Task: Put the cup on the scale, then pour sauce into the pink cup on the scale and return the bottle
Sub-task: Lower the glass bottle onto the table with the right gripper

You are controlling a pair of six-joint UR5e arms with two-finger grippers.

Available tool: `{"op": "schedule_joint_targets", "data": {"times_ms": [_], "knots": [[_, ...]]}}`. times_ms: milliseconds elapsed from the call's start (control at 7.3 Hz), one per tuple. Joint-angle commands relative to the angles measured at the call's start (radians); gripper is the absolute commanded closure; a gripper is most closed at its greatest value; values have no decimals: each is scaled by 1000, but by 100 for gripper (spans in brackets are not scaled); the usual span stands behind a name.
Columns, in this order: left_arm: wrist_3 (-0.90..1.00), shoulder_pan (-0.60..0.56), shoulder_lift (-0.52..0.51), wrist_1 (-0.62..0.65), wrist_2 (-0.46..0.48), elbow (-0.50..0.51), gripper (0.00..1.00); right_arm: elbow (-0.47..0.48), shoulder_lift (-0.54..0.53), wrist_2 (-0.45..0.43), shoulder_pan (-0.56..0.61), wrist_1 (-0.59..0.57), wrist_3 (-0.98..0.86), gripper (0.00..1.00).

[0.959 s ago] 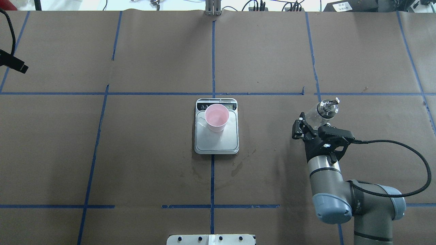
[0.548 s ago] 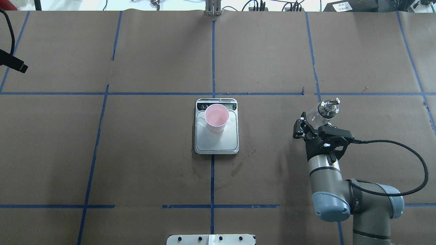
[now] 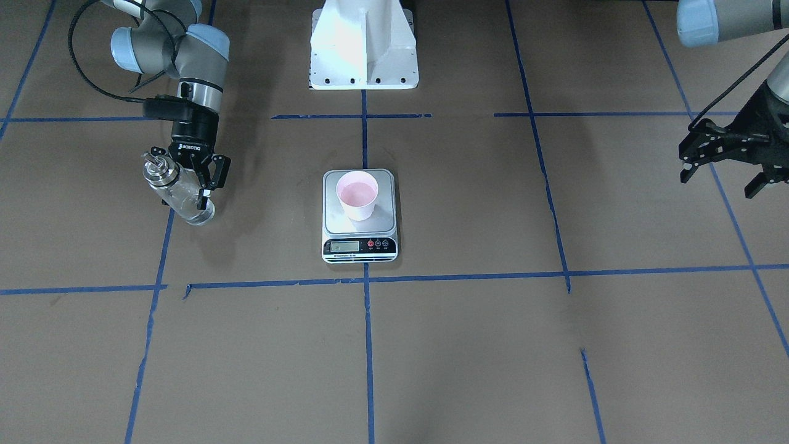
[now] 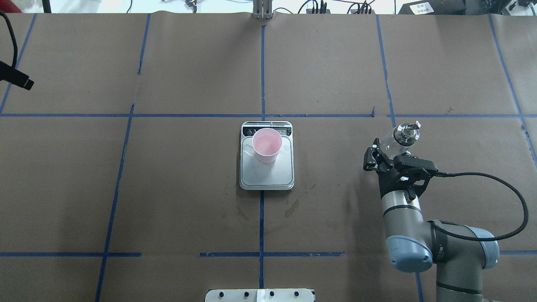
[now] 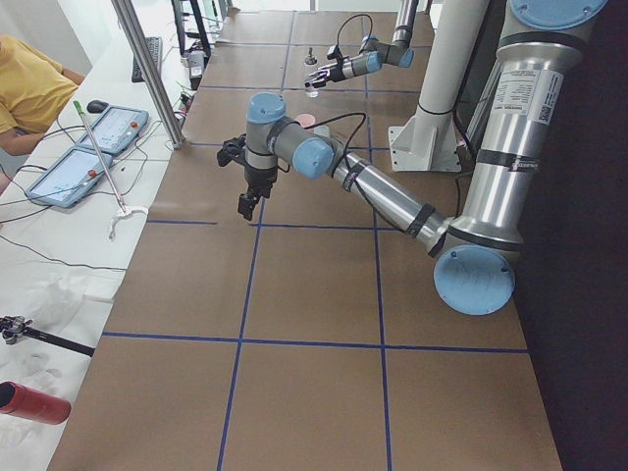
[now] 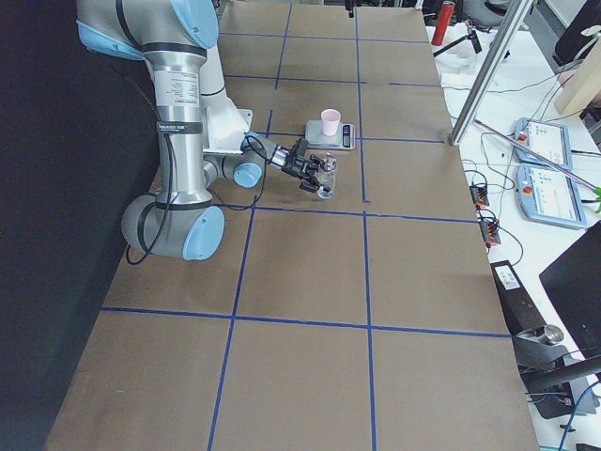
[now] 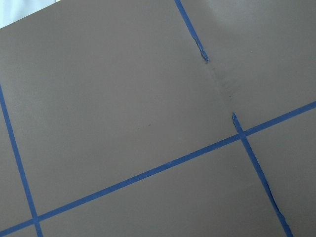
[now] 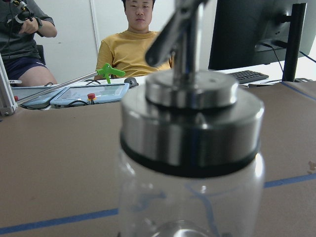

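Note:
The pink cup (image 3: 357, 192) stands upright on the far part of the scale's steel plate (image 3: 385, 221), near its LCD strip; both also show in the overhead view, cup (image 4: 267, 144) and scale (image 4: 268, 176). The clear glass bottle (image 3: 179, 197) with silver collar and spout is held to the robot's right of the scale, its base at or just above the paper. My right gripper (image 3: 188, 198) is shut on the bottle's body (image 4: 396, 140), which fills the right wrist view (image 8: 190, 163). My left gripper (image 3: 718, 185) is open and empty, hovering far to the robot's left.
The white robot base plate (image 3: 363, 43) is at the near edge. Damp stains (image 4: 289, 205) mark the brown paper in front of the scale. A black cable (image 4: 518, 218) loops off the right wrist. Operators and tablets sit beyond the table's far edge.
My right gripper and the bottle have shifted slightly to the right and away from the robot. The cup, the scale and the left arm have not moved.

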Motion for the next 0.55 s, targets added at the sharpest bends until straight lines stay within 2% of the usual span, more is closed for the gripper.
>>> {"op": "schedule_joint_targets", "data": {"times_ms": [0, 411], "knots": [[-1, 0, -1, 0, 0, -2, 0, -1, -8, 8, 2, 0, 1, 100], [-1, 0, -1, 0, 0, -2, 0, -6, -20, 13, 1, -2, 1, 100]]}}
